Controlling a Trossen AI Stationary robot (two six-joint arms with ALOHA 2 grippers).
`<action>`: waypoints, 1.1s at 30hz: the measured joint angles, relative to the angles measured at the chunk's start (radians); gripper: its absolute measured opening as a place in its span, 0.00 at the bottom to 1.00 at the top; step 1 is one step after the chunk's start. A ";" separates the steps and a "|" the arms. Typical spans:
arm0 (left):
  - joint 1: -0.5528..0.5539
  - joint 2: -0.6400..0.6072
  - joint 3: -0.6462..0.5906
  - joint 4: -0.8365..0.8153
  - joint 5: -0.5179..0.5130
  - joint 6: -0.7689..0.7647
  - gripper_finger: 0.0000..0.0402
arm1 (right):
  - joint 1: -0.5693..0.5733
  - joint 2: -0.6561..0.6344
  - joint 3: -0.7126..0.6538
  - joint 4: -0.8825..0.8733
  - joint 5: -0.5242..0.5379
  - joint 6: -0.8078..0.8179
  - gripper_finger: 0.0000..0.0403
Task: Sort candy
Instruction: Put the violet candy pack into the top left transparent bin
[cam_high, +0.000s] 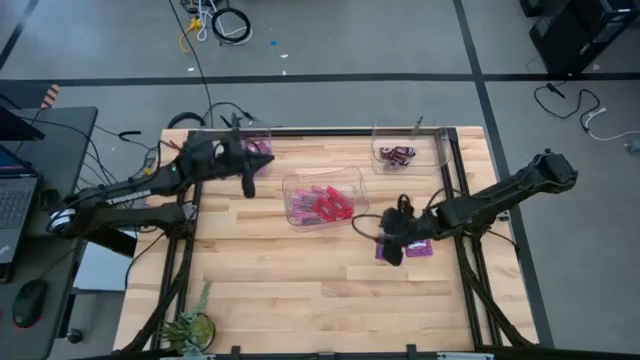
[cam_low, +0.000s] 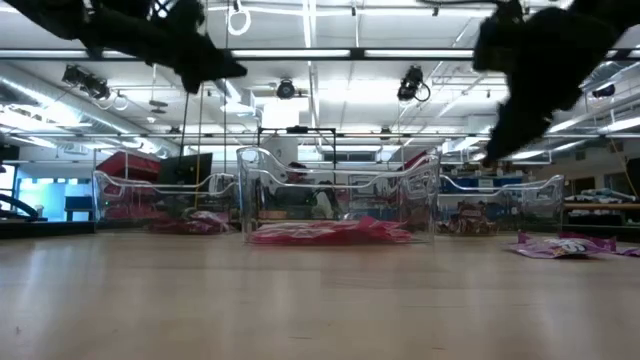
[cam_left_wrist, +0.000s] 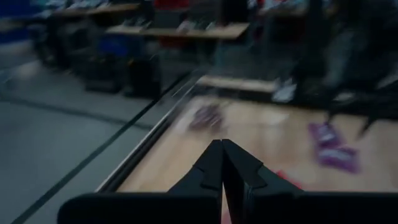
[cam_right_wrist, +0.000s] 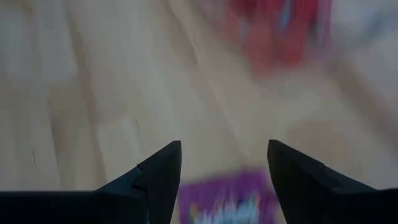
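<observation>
On the light wood table (cam_high: 300, 280) three clear bins (cam_high: 322, 200) sit in a row, red candy (cam_high: 330, 205) in the middle one; grey floor, cables and lab shelving beyond. Right gripper (cam_right_wrist: 224, 165), fingers spread, hovers over purple candy packets (cam_high: 415, 248) lying loose near the right edge; left gripper (cam_left_wrist: 222, 163) is closed and empty, raised by the left bin
</observation>
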 joint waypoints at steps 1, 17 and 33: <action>-0.030 -0.015 -0.005 0.015 0.000 -0.010 0.02 | 0.019 0.011 0.000 -0.038 -0.008 0.058 0.56; -0.291 -0.041 -0.006 0.028 -0.066 0.015 0.01 | 0.149 0.260 0.000 -0.248 -0.020 0.653 0.54; -0.330 0.089 -0.006 0.054 -0.113 -0.089 0.00 | 0.151 0.217 0.009 -0.194 0.018 0.542 0.04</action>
